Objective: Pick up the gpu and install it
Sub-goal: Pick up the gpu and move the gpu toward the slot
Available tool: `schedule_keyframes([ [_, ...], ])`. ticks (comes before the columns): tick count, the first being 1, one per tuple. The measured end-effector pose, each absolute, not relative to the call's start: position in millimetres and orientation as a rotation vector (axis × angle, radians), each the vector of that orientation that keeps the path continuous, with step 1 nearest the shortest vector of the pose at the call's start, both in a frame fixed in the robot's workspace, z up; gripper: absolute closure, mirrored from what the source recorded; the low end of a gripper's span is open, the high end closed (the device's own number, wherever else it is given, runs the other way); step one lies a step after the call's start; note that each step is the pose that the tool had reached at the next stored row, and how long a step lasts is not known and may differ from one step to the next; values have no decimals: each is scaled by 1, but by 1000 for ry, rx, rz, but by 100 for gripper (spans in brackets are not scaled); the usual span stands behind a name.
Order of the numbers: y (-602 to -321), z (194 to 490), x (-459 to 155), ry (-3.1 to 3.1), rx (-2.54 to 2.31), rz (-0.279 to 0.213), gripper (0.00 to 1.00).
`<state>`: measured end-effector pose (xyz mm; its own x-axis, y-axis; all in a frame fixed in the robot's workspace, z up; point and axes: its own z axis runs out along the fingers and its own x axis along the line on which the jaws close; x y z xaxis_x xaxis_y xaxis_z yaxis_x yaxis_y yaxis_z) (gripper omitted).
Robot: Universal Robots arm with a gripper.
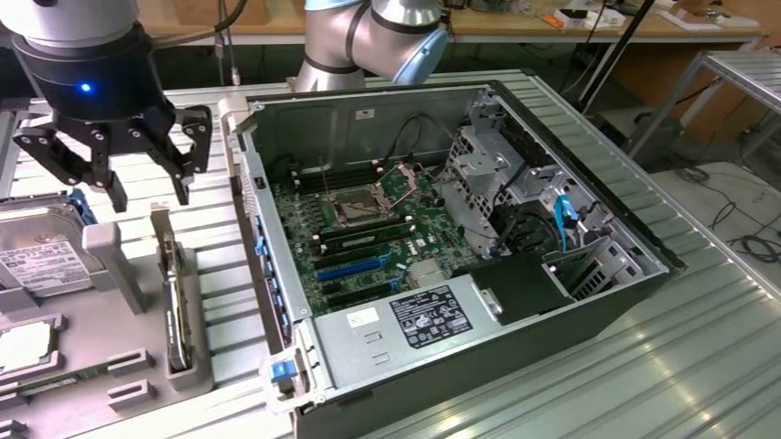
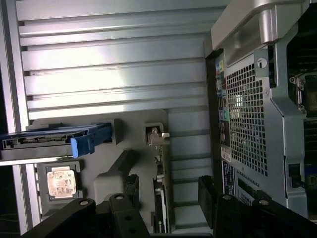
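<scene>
1. The fingers [image 1: 181, 178] are spread wide and released, with nothing held between them. They hang over the part of the tabletop [image 1: 683, 357] at the exterior view's left.
2. The gpu [image 1: 178, 306] is found just below them, stood on its long edge in a slot of a grey holder [image 1: 123, 265]. It is untouched and not yet lifted.
3. In the wrist view the gpu [image 2: 160, 193] is seen edge-on as a thin line passing between the dark fingers [image 2: 130, 191]. Its flat faces are thus turned towards them, and its long axis lies across the line on which they close. It is judged to sit a little nearer one finger than the other.
4. A silver end bracket [image 2: 157, 137] is made out at one end of the card.
5. A hard drive [image 1: 35, 261] with a white label is kept in the same holder, on the exterior view's left of the gpu and outside the span of the fingers.
6. Farther off, at the exterior view's right, an open computer case [image 1: 354, 123] is laid on its side, with the motherboard [image 1: 366, 229] facing up.
7. Blue expansion slots [image 1: 346, 270] are seen unfilled on that board. Their length is judged to run roughly crosswise to the long axis of the gpu as it stands now.
</scene>
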<state>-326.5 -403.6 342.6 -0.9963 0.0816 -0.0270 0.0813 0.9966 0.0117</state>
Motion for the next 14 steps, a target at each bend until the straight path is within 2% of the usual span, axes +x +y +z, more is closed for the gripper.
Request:
schedule_keyframes([
  [6,-404,334,-327,3111,129,2,40],
  [14,-421,329,-327,3109,129,-50,40],
])
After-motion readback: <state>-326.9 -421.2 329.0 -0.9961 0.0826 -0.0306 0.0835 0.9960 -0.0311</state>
